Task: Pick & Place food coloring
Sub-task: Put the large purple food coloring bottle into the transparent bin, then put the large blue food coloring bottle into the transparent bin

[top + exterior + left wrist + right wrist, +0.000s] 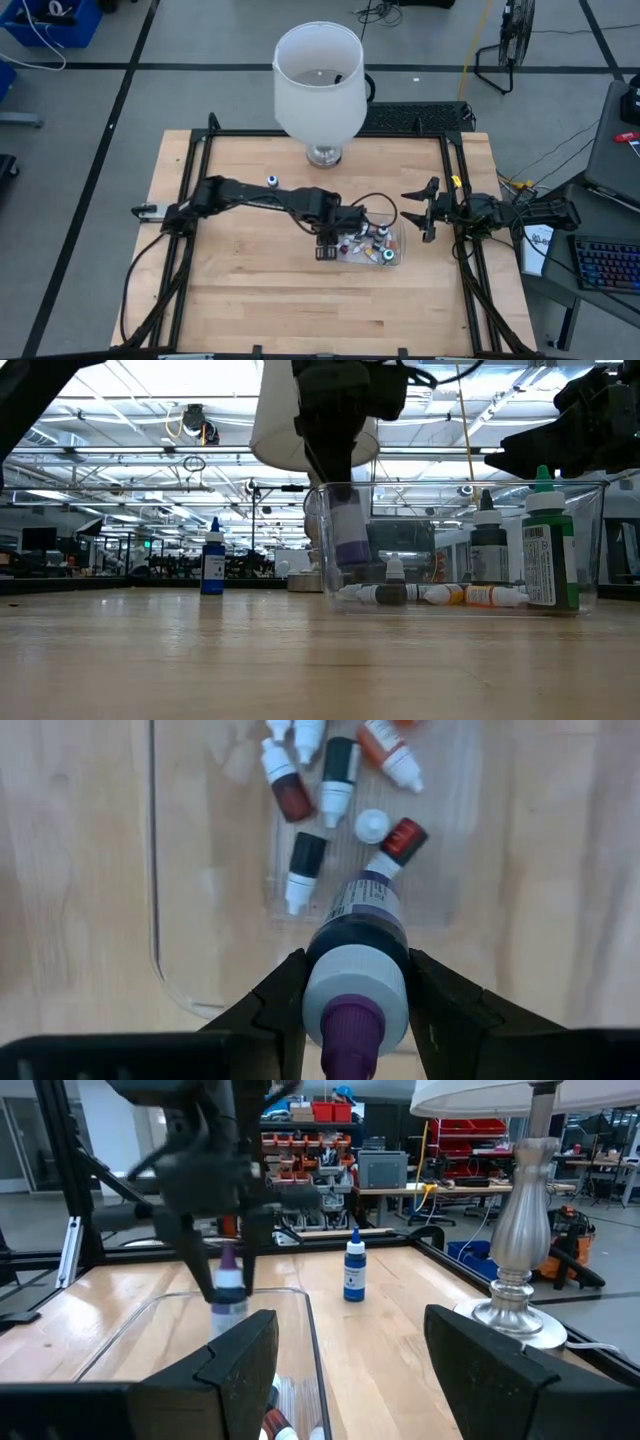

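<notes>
Left end effector [355, 1010] is clamped on 1 purple bottle [362, 915] above the tub [600, 540]; right end effector [350, 1370] is held wide.

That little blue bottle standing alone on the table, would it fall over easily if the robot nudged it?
Probably yes. The blue bottle stands tall and narrow on a small base, so a push near its cap would likely tip it. Its body looks round, so once down it could roll across the smooth wooden table. It looks small and probably light.
</notes>
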